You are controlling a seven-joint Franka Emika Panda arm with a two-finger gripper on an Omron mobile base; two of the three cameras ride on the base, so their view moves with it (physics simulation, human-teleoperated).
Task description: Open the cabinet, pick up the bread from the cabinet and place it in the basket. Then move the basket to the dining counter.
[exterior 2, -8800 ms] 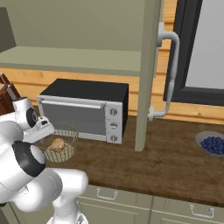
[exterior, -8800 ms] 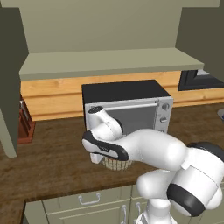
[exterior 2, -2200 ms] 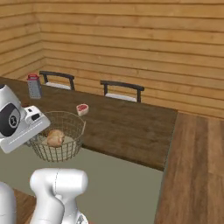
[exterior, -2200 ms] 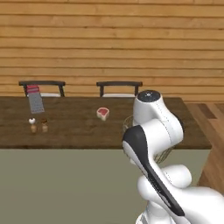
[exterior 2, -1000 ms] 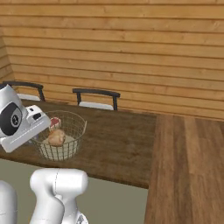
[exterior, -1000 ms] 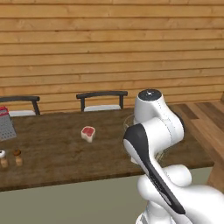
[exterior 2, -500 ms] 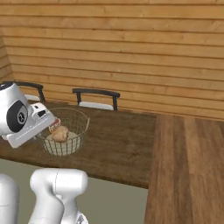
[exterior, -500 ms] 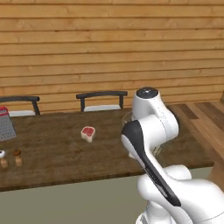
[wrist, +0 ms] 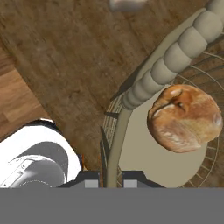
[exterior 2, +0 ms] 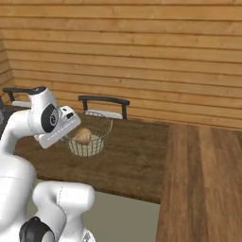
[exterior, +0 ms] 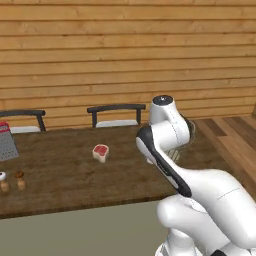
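Gripping basket [exterior 2: 90,137] rim w/ pincer [wrist: 110,177], bread [wrist: 184,118] inside.

White arm [exterior: 167,150] at right over dining counter [exterior: 65,187], basket [exterior: 181,145] mesh peeking behind it, pale slab with red centre [exterior: 100,152] mid-counter, grater [exterior: 6,142] and two shakers [exterior: 12,181] at left, two chairs [exterior: 116,114] behind, wood-plank wall [exterior: 125,55].

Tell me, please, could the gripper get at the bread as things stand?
Probably not right now. The gripper is shut on the rim of the basket, carrying it over the dining counter. The bread lies uncovered inside, but the jaws would have to release first.
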